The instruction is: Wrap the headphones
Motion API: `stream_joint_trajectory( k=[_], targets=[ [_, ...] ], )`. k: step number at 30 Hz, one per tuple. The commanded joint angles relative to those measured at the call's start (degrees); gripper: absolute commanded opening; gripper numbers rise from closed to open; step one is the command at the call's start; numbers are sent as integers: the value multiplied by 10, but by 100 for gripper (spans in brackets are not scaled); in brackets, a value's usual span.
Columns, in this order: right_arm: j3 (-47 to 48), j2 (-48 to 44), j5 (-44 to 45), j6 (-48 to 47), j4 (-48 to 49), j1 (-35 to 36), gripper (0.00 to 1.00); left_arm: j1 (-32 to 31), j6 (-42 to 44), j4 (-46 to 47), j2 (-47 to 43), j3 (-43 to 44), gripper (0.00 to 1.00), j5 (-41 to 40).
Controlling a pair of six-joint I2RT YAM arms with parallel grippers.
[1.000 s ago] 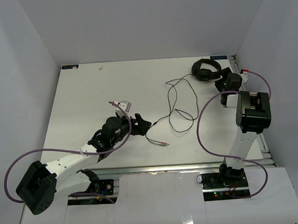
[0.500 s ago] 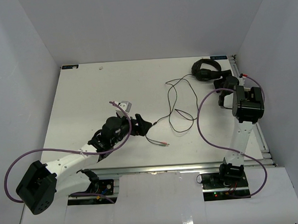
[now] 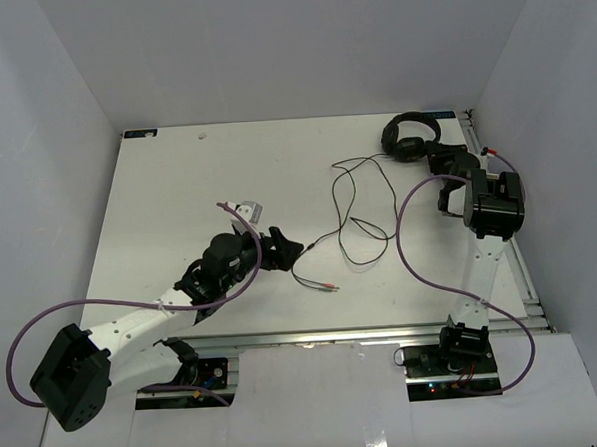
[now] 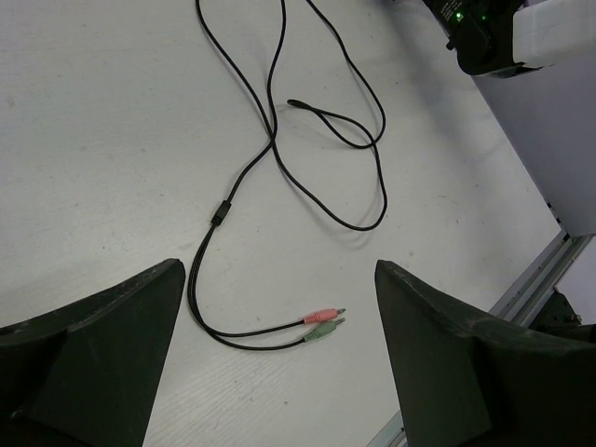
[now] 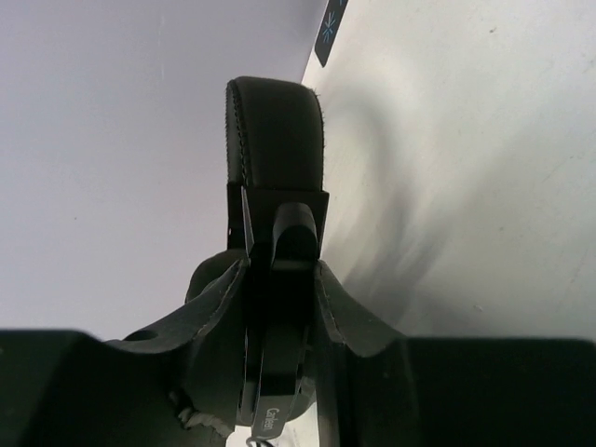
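My right tool (image 3: 443,162) sits against the headphones (image 3: 411,137) in the worktop's (image 3: 177,190) far right corner, grip unclear to me, while their cable (image 3: 349,196) trails left to plugs (image 4: 322,320) just ahead of my wide-open left tool (image 3: 290,250)

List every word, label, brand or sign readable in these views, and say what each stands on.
White print low on the headphones, right wrist view: seems to begin with "C"; the rest is too blurred to read.
Dark sticker at the table corner, right wrist view: a pale star-like mark, no legible words.
Left wrist and top views: nothing readable.
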Motion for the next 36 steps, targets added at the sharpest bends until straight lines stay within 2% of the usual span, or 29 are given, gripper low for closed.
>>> stream_joint_trajectory(
  k=[1, 2, 6, 11, 16, 20, 24, 27, 31, 36],
  targets=[
    [-6, -20, -59, -41, 26, -19, 8, -3, -1, 4, -19, 5, 93, 2],
    [-6, -21, -65, -46, 36, -22, 8, -3, -2, 4, -21, 7, 93, 3],
    [-12, -50, -229, -44, 107, -30, 8, -3, -16, -14, -19, 29, 92, 18],
    [-110, -98, -348, 23, 240, -23, 8, -3, -22, -100, 4, 112, 90, 84],
    [-205, -148, -419, 71, 379, -14, 8, -3, 20, -220, 31, 261, 90, 132],
    [-216, -164, -458, 120, 454, 19, 8, -3, 98, -378, 54, 409, 90, 81],
    [-198, -201, -509, 136, 447, 77, 8, -3, 190, -488, 99, 540, 91, -20],
    [-206, -233, -527, 134, 435, 118, 8, -3, 241, -500, 115, 562, 90, -92],
    [-235, -297, -544, 80, 375, 174, 8, -3, 287, -517, 145, 586, 90, -110],
    [-269, -337, -560, 45, 369, 239, 8, -3, 314, -560, 166, 614, 88, -128]
  ],
)
